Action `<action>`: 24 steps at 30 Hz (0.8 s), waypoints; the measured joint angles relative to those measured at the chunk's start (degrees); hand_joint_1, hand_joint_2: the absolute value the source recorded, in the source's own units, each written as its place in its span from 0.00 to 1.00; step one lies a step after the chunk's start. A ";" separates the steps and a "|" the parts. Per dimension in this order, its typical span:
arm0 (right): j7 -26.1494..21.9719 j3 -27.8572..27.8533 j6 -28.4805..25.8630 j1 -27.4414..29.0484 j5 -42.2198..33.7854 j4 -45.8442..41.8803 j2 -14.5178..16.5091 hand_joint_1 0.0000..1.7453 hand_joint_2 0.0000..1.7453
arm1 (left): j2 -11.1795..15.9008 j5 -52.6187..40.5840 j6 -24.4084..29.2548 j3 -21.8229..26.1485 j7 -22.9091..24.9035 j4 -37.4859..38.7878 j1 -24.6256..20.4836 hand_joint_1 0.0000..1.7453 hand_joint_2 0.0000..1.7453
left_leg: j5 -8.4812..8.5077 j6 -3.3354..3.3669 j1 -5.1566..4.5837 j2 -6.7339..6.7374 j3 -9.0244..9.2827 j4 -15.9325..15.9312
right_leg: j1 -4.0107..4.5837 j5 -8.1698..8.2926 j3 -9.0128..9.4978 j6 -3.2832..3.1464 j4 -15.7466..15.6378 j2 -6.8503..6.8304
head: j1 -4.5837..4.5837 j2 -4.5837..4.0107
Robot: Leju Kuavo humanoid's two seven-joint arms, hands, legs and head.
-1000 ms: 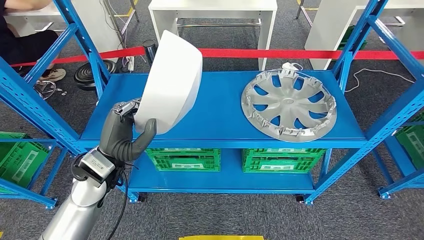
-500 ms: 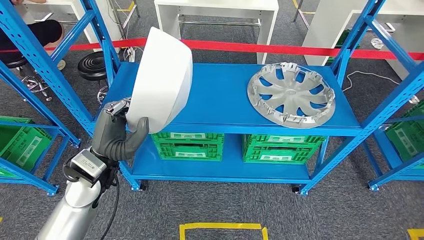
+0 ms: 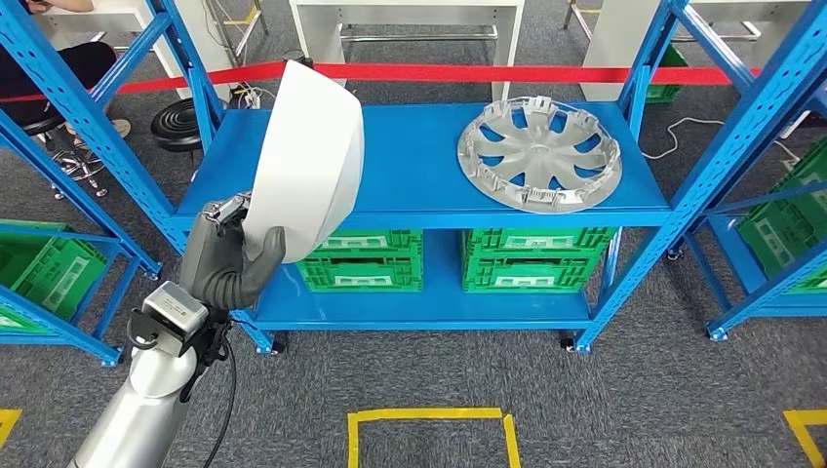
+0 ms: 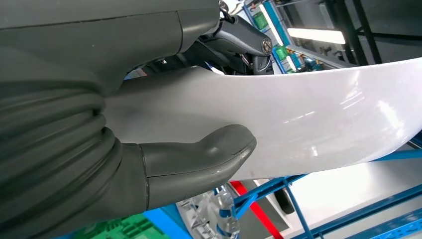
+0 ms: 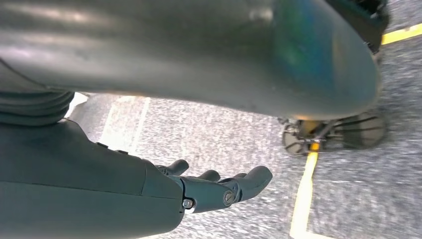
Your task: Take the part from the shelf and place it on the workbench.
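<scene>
Left hand (image 3: 226, 258) grips large glossy white curved plastic part (image 3: 307, 161) by lower edge, thumb (image 4: 199, 164) pressed on outer face, fingers behind. Part raised upright, off blue metal shelf (image 3: 410, 190), in front of shelf's left end. Right hand (image 5: 214, 186) holds nothing, fingers loosely extended over grey carpet floor (image 5: 348, 189). Silver spoked hubcap (image 3: 539, 152) lies flat at shelf's right end. Green plastic crates (image 3: 449, 261) on lower tier.

Glossy smooth white part (image 3: 310, 161); matt silver-grey hubcap (image 3: 539, 152); painted blue metal shelf (image 3: 410, 185).
</scene>
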 joint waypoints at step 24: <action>0.72 -0.10 -0.02 -0.41 -0.37 0.11 0.33 0.00 0.00 | -0.31 0.85 0.09 0.60 -1.28 2.19 -1.67 1.00 1.00 | 12.90 2.19 -0.45 0.41 2.49 -15.08 | 0.36 -5.56 5.88 1.79 -0.22 0.35 | 0.26 0.00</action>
